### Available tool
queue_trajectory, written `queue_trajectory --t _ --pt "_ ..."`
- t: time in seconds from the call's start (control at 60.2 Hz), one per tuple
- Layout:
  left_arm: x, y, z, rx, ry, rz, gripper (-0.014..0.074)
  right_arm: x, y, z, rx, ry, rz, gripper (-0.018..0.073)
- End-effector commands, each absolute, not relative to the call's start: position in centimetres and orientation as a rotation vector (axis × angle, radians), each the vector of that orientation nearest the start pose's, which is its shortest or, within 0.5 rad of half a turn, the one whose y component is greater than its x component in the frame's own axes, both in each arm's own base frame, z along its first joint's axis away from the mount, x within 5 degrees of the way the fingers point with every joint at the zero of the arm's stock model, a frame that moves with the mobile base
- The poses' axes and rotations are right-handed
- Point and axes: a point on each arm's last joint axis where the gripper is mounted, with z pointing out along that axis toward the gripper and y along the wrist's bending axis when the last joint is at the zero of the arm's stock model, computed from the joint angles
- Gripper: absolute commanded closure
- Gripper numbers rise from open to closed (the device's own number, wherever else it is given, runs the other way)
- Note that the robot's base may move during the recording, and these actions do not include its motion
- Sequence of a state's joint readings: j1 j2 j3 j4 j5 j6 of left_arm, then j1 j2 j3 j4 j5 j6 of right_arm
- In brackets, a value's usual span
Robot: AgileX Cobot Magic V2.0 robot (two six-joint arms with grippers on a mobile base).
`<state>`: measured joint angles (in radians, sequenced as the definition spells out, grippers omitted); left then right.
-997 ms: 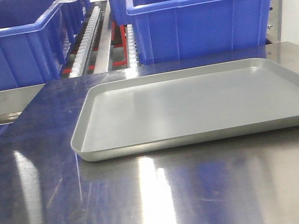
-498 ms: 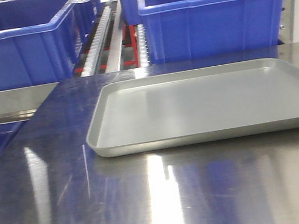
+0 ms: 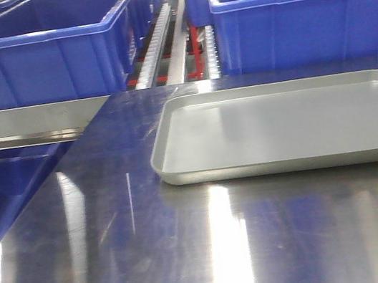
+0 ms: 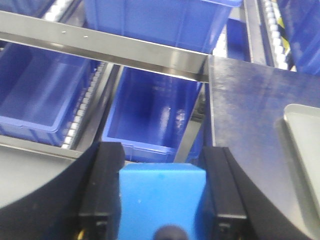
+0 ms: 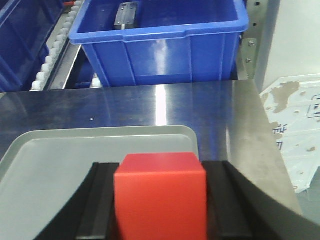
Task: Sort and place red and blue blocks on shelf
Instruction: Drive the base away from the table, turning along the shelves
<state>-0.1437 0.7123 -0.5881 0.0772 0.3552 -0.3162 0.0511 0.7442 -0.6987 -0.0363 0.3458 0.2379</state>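
Both cubes are in hand, one per arm, facing the shelf [image 4: 100,47].
On my left wrist feed, the left gripper [image 4: 161,167] is closed snugly on the blue block [image 4: 162,200], with a finger pressed to each side. It is held off the left edge of the steel tabletop [image 4: 245,105], with a lower blue bin [image 4: 145,107] beyond. On my right wrist feed, the right gripper [image 5: 161,170] is clamped the same way on the red block [image 5: 160,195], over the right end of the silver tray [image 5: 60,160]. A second blue bin [image 5: 165,60] stands past the table's far edge.
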Motion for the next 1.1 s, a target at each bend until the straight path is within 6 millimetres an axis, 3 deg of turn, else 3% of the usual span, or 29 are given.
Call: queue_trajectory --t 0.0,1.08 --pt "14.78 -1.95 33.32 -0.11 1.846 -0.254 0.047 15.4 0.58 36.69 0.133 1.749 0.158 0.0497" --pt "14.78 -1.95 33.32 -0.11 1.846 -0.254 0.047 15.4 0.58 36.69 0.133 1.749 0.158 0.0497"
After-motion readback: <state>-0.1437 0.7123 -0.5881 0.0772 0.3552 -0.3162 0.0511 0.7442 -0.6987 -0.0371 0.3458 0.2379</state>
